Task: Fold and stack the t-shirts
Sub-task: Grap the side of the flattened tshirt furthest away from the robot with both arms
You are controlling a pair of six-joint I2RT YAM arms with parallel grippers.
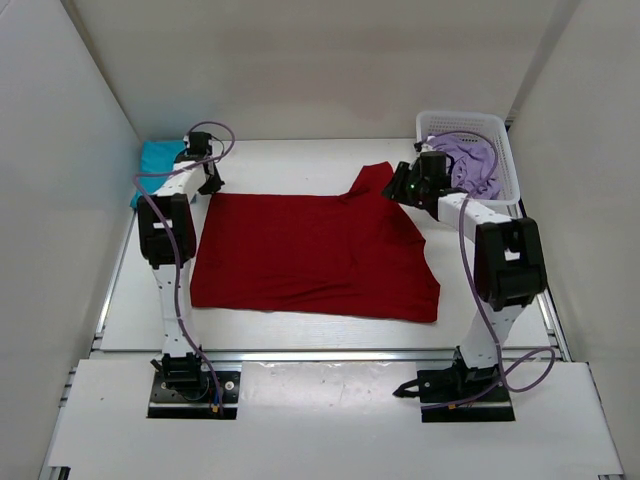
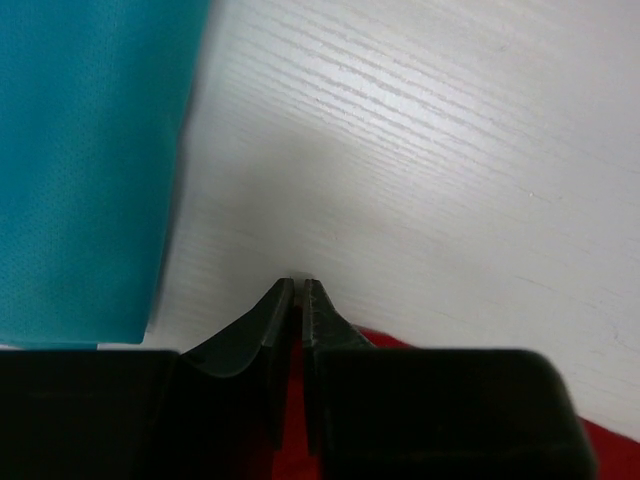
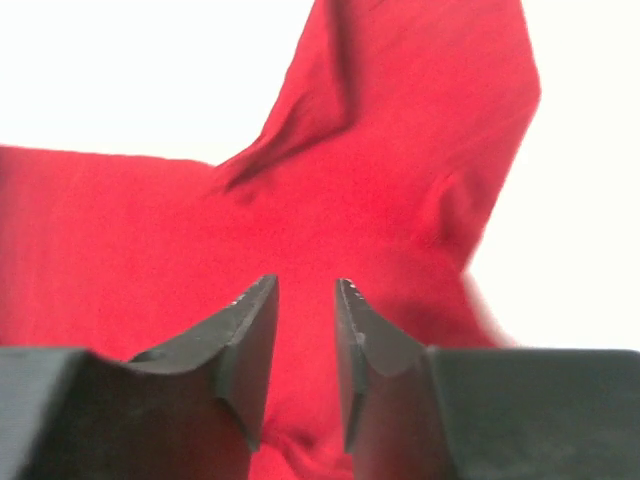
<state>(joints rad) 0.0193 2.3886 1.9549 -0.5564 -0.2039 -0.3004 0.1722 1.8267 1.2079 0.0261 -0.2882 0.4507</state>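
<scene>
White table (image 1: 300,160), dark red shirt (image 1: 310,255); left pincer (image 2: 299,285) narrow beside teal shirt (image 2: 80,160), right pincer (image 3: 306,285) parted (basket (image 1: 462,116) alongside)

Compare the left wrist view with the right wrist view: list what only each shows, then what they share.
Left wrist only: the teal shirt, lying flat at the left, and the left pincer, its fingers close together. Right wrist only: the right pincer, open with a clear gap, hanging above a sleeve that juts out past some creases. Both: the dark red shirt, only a sliver in the left wrist view but filling most of the right wrist view.
</scene>
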